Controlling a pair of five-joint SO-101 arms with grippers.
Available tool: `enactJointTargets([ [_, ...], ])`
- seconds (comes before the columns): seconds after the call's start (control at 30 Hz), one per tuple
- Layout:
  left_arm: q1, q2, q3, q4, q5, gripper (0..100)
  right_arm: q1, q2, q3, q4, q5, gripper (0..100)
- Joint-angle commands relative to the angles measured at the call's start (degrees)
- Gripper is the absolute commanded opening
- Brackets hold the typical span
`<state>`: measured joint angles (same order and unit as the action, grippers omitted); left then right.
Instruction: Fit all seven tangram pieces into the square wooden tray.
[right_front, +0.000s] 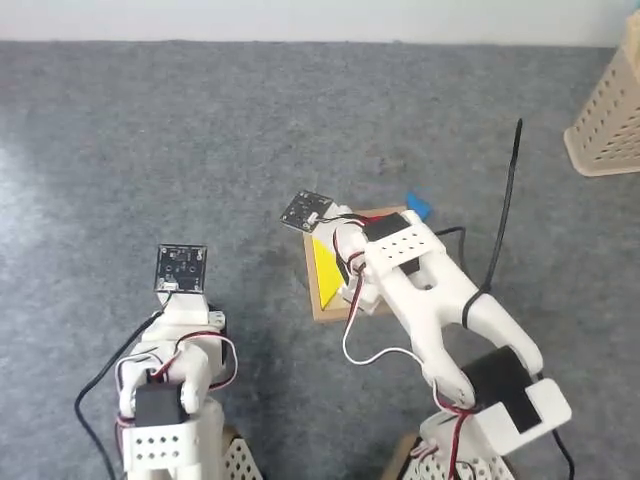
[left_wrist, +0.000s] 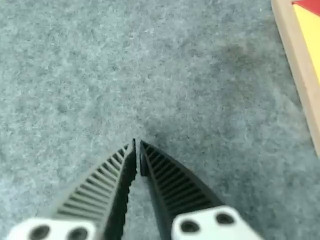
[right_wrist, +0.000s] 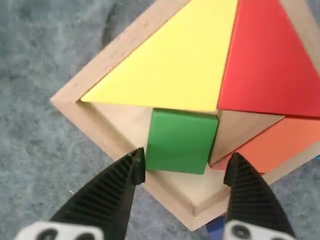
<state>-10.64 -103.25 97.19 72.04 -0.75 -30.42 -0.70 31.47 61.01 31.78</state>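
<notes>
The tray (right_wrist: 107, 55) holds a yellow triangle (right_wrist: 175, 65), red triangle (right_wrist: 265, 65), green square (right_wrist: 180, 142) and orange piece (right_wrist: 280, 145); the right gripper (right_wrist: 186, 159) has its jaws wide, flanking the square; the left gripper (left_wrist: 137, 145) has its jaws closed over the carpet (left_wrist: 150, 65).

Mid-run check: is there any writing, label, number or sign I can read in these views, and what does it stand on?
No text can be read in any view.
The yellow triangle, red triangle, green square and orange piece are plain colour, unmarked.
The wooden tray is bare wood, no label.
The left arm's camera board and right arm's camera board are too small to show whether they carry any print.
</notes>
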Motion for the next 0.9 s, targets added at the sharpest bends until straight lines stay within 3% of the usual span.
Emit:
enactJointTargets([
  [0.0,0.4,-0.9,-0.7,0.2,0.4,1,2.1,-1.7,-5.8,1.7,-0.7,24.9],
  [0.3,0.4,-0.9,-0.7,0.2,0.4,1,5.9,-13.6,-0.4,0.7,-5.3,2.3],
  [0.43,0.4,-0.9,-0.7,0.2,0.4,1,5.9,-11.8,3.3,-4.2,-5.2,1.3],
  [0.87,0.4,-0.9,-0.7,0.2,0.4,1,5.1,0.0,0.3,-5.8,-5.2,0.6],
])
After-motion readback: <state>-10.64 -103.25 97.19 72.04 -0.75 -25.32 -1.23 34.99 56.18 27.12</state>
